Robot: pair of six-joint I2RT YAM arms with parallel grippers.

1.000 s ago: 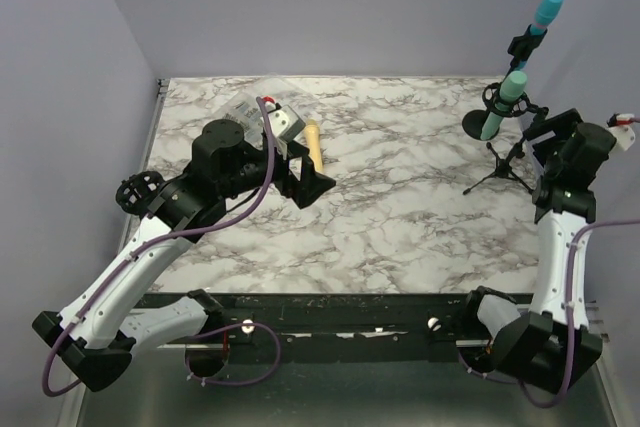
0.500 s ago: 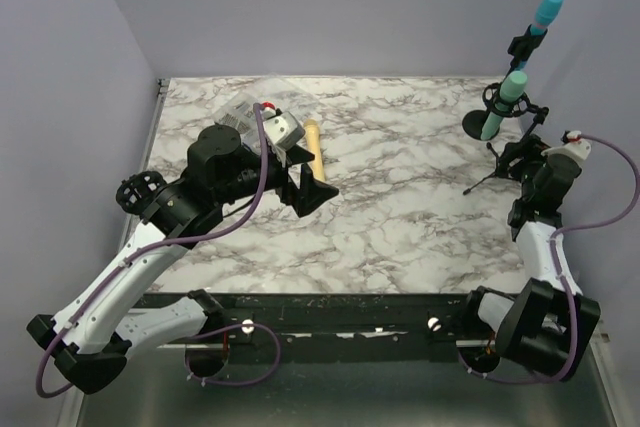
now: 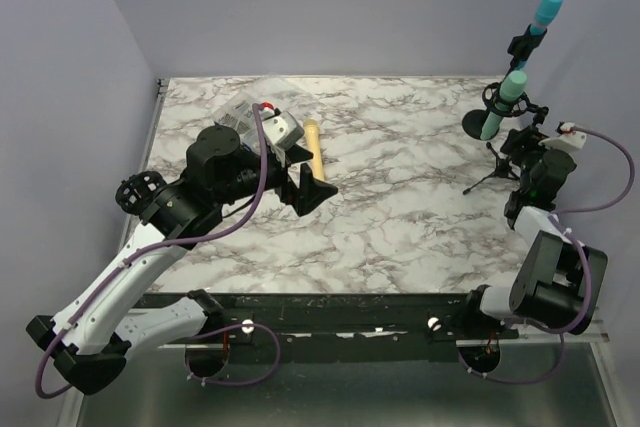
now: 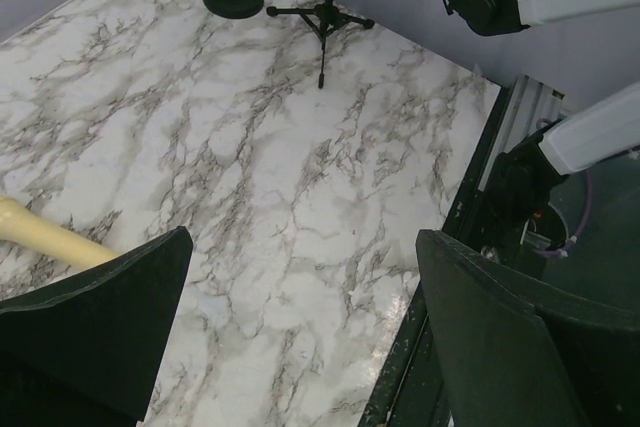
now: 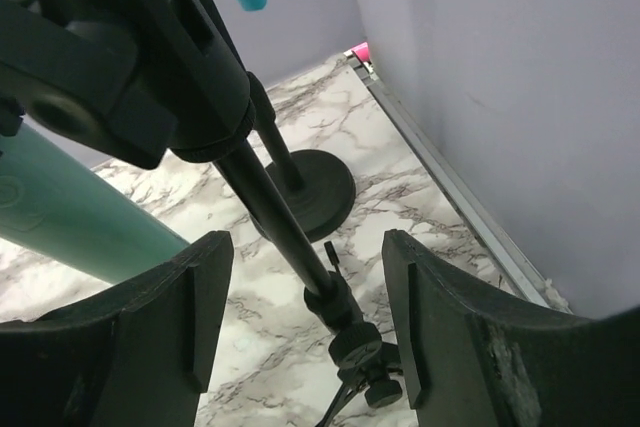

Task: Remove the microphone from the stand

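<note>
Top external view: on the white marbled surface, the black tripod stand carries the long teal microphone in its clamp. The right claw, partly spread, straddles the stand's pole below the microphone. Closing there would likely grab the stand and steady it. The left claw gapes wide, well away.

Microphone on tripod stand, far right, round-base stand behind, right claw around tripod pole
</note>
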